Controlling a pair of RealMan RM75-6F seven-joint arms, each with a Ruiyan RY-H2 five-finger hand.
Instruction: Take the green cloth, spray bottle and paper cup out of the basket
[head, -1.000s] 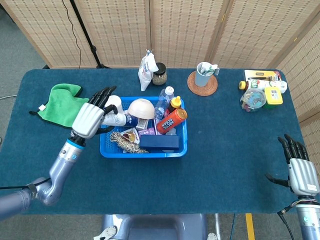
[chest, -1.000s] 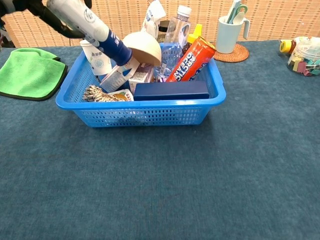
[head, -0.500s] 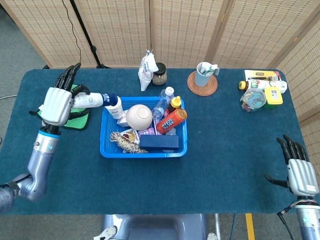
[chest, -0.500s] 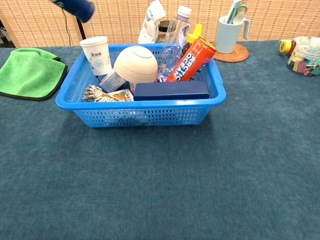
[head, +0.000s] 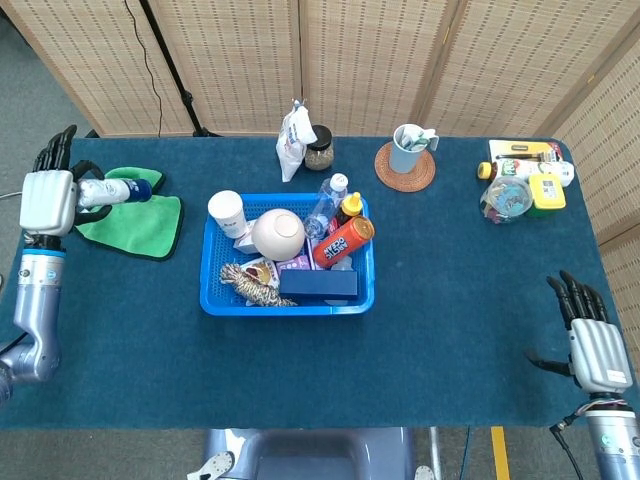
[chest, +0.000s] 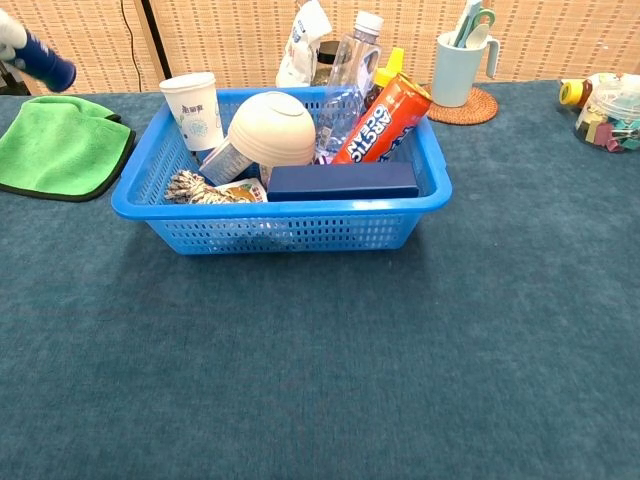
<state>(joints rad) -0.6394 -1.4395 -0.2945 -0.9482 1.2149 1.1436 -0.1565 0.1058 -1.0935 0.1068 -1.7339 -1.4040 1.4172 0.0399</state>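
My left hand (head: 48, 200) holds the white spray bottle (head: 115, 190) with its blue end (chest: 42, 63) level above the green cloth (head: 135, 217), which lies flat on the table at the far left, outside the blue basket (head: 217, 302). The paper cup (head: 227, 213) stands upright in the basket's back left corner (chest: 193, 108). My right hand (head: 592, 345) rests open near the table's front right edge, with nothing in it. The chest view shows the bottle's blue tip, part of its white body and none of either hand.
The basket also holds an upturned cream bowl (head: 278, 233), an orange can (head: 343, 241), a clear water bottle (head: 325, 200), a dark blue box (head: 318, 284) and a rope toy (head: 250, 283). At the back stand a white bag (head: 293, 140), a mug (head: 409, 147) on a coaster, and jars at the right (head: 520, 185).
My left hand lifted the spray bottle out of the basket and carried it far left, over the green cloth. The bowl in the basket shifted. The right hand stayed still.
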